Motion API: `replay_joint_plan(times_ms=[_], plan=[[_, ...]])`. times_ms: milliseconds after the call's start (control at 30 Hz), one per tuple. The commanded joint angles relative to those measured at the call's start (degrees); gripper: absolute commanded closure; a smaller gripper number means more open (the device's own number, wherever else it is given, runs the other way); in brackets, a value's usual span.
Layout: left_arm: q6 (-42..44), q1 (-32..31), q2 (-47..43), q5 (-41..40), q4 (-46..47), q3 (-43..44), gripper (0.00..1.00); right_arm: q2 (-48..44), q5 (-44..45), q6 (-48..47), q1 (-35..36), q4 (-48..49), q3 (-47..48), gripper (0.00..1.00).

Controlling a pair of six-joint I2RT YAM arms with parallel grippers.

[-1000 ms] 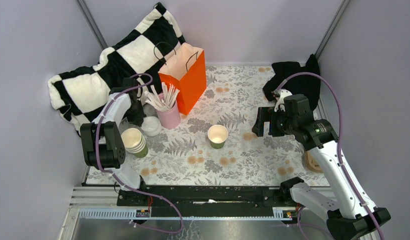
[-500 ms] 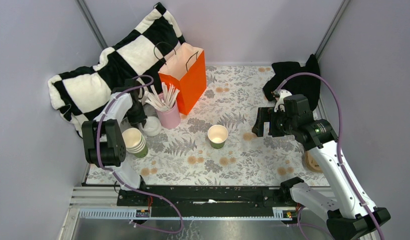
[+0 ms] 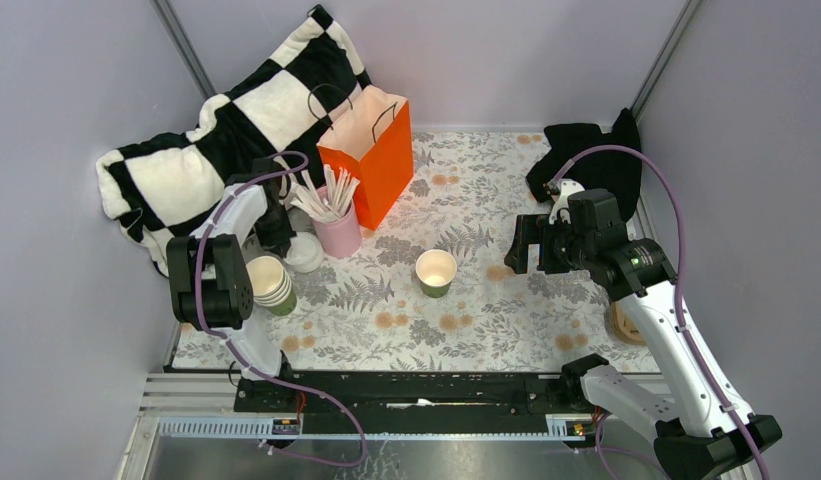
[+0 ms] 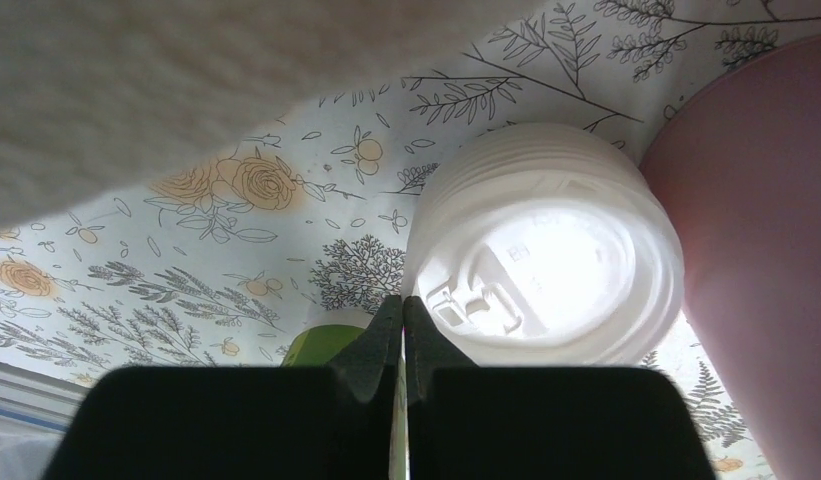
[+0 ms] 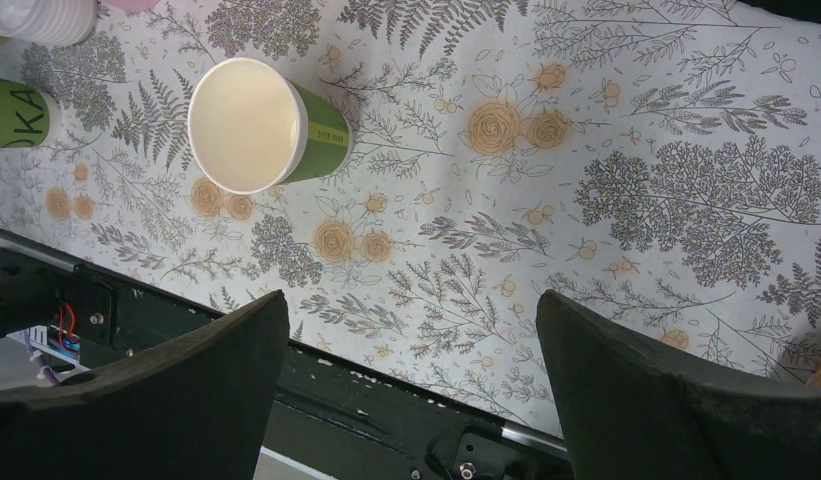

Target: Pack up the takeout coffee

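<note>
Takeout coffee (image 3: pixel 436 272) is at an early stage by our reading: the one green cup set out has no lid, and we see nothing packed. A checkered pillow (image 3: pixel 216 140) is heaped at 10 o'clock of the table and a black cloth (image 3: pixel 586 160) lies at 2 o'clock; we take neither for part of the job. An orange bag (image 3: pixel 381 165) stands upright at 11 o'clock with its mouth open. We judge it the place where the drinks should end up, though we cannot see to its bottom. The right gripper (image 5: pixel 411 300) hangs at 3 o'clock of the open cup, well apart from it, with its jaws spread wide and nothing between them. A pink cup (image 3: pixel 338 238) of white sticks stands at 7 o'clock of the bag, and a stack of lidless cups (image 3: pixel 271 283) stands near the table's 9 o'clock edge. The open cup stands alone near the table's middle, its pale inside showing. Smallest are the white lids (image 3: pixel 304 252), piled just beside the pink cup. The left gripper (image 4: pixel 402 305) is over them with its fingers pressed together at the top lid's rim. We cannot tell whether the rim is pinched. Capping and bagging are not yet done.
</note>
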Motion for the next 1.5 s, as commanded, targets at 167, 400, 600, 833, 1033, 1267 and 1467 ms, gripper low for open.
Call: replay_joint_plan(times_ms=[167,400,600,833,1033,1267,1467], plan=[[-2.0,0.0,-1.8,-2.4,-0.2,4.9,1.0,-0.3,0.9,-0.8,0.6,1.2,0.3,0.0],[-2.7,0.0,-3.8,-5.0,-2.5,5.6,1.0,-0.2,0.7,-0.7,0.5,1.4,0.4,0.0],[-6.0,0.0,-6.4,-7.8,-6.5,9.7,1.0,0.2,0.6,-0.7,1.0,1.2,0.7,0.0],[-14.5,0.0,-10.6,-14.2,-12.1,18.1,1.0,1.5,0.5,-0.7,2.2,0.7,2.8,0.0],[-22.2,0.0,-17.2,-18.9,-18.8,25.8,1.0,2.4,0.0,-0.3,3.7,0.5,4.6,0.0],[-24.0,0.0,-28.0,-0.9,-7.6,31.8,1.0,3.5,-1.9,1.1,3.8,0.3,7.0,0.0],[-43.4,-4.5,-33.5,39.5,34.3,12.8,1.0,4.8,-7.0,3.7,3.8,0.7,11.8,0.0]])
